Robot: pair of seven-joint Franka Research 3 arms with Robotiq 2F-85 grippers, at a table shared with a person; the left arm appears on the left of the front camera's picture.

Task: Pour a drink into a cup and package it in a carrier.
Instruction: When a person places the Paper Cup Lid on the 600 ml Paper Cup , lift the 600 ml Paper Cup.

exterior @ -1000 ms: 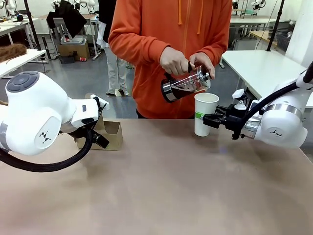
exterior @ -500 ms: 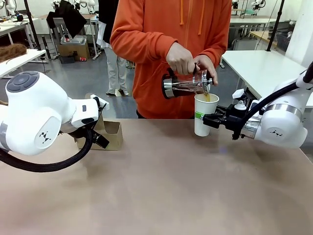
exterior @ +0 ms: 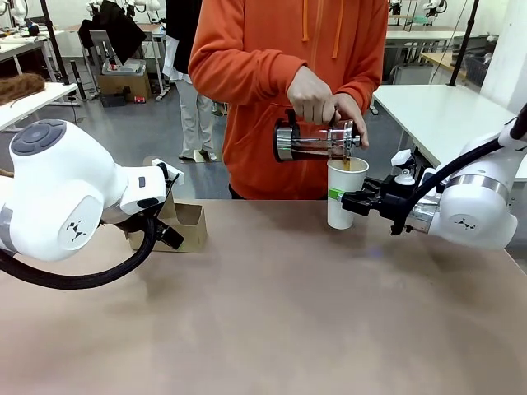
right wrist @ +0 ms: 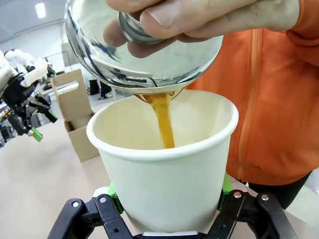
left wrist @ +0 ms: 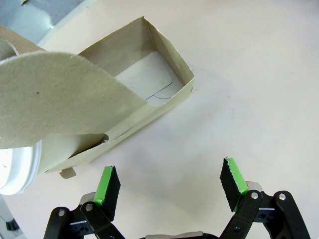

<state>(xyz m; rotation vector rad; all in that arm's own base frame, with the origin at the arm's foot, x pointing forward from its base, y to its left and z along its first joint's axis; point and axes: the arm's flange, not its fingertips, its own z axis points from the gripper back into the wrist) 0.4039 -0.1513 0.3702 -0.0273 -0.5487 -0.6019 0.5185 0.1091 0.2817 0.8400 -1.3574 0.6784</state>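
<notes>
— Where's the cup right now?

— Far side of the table, a bit right of the middle. It stands upright, just in front of the person in the orange hoodie. The right gripper has it: the jaws are closed on its middle, one green pad on each side, both pressed on the white wall.

— And the drink?

— It's pouring. The person tilts a glass press jug w/ a metal frame, spout just over the cup's rim. One hand is on top of the jug, the other is at the spout end. A thin amber stream of the drink falls inside the cup. How much is in there already, I can't tell.

— The carrier?

— The brown cardboard carrier is on the left part of the table, well apart from the cup and partly behind the left arm. Its handle panel stands upright in the middle. One pocket shows a bare cardboard floor. At the other end a white round rim shows, but I can't tell what it is.

— And the L pincer?

— The left gripper is spread wide, w/ nothing btw. the pads. It hangs over bare table just beside the carrier's long wall, not touching it.
</notes>
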